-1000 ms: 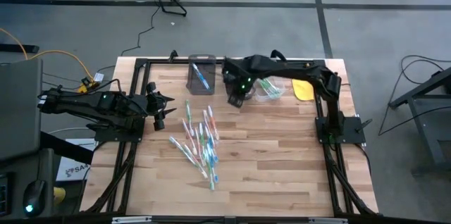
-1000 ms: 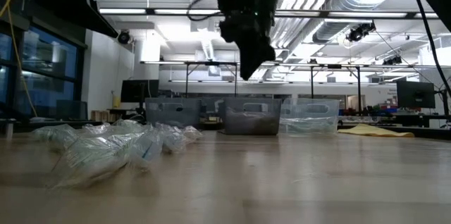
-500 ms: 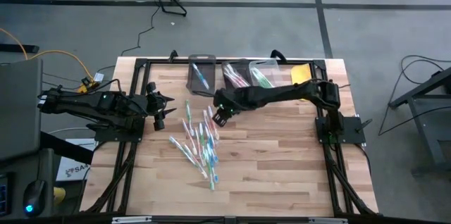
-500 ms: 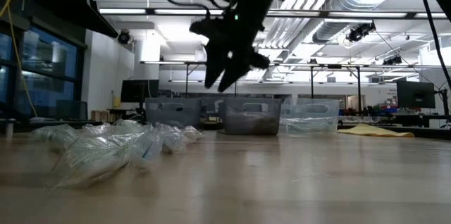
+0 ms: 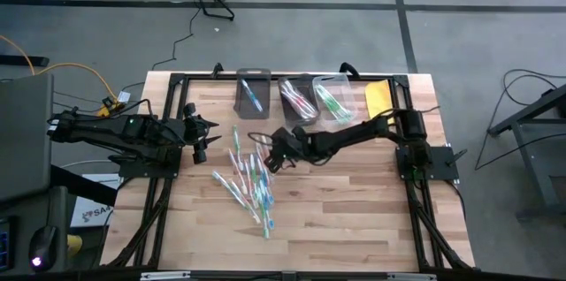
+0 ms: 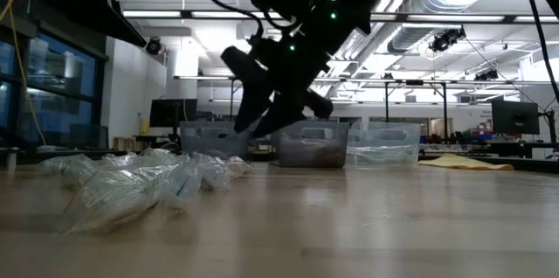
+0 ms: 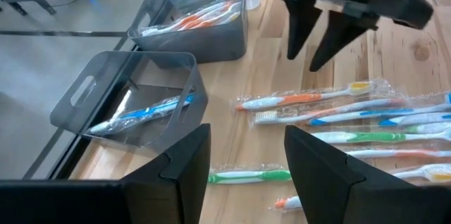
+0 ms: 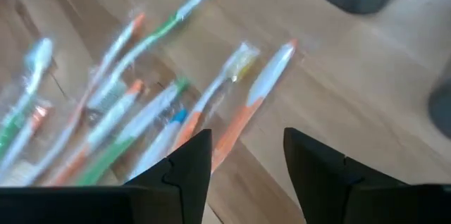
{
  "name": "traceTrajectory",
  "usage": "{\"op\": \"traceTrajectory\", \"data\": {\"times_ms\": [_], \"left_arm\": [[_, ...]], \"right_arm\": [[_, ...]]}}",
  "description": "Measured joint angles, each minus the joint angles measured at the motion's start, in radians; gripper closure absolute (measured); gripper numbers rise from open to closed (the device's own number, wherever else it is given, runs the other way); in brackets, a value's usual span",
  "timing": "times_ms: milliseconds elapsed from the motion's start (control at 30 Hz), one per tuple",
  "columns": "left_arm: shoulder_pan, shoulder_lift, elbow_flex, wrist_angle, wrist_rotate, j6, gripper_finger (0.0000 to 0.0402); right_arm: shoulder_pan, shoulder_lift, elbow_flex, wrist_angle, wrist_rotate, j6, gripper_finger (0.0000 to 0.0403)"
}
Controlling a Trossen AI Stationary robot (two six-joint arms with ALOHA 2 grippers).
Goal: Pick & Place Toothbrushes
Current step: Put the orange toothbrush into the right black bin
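Wrapped toothbrushes [image 5: 250, 178] lie scattered mid-tabletop [image 5: 354, 210] — none held; the right end effector [image 5: 270, 155] hangs over the pile's far right edge, fingers spread and empty; the left end effector [image 5: 200, 137] waits at the left side, fingers apart; at the far edge, three bins [image 5: 252, 94] — the left one holding a single toothbrush, the others a few each.
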Motion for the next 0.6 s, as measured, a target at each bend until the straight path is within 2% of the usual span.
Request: {"op": "traceTrajectory", "data": {"times_ms": [200,367,600], "left_arm": [[0.000,-0.001,0.000,0.001,0.000,0.000,0.0226],[0.000,0.001,-0.001,-0.001,0.001,0.000,0.0226],[0.000,0.011,-0.001,-0.003,0.016,0.000,0.0226]], "right_arm": [[0.034,0.065,-0.004,0.114,0.073,-0.014,0.0234],[0.046,0.108,0.000,0.213,0.071,-0.014,0.0234],[0.043,0.149,-0.004,0.210,0.109,0.007,0.0234]]}}
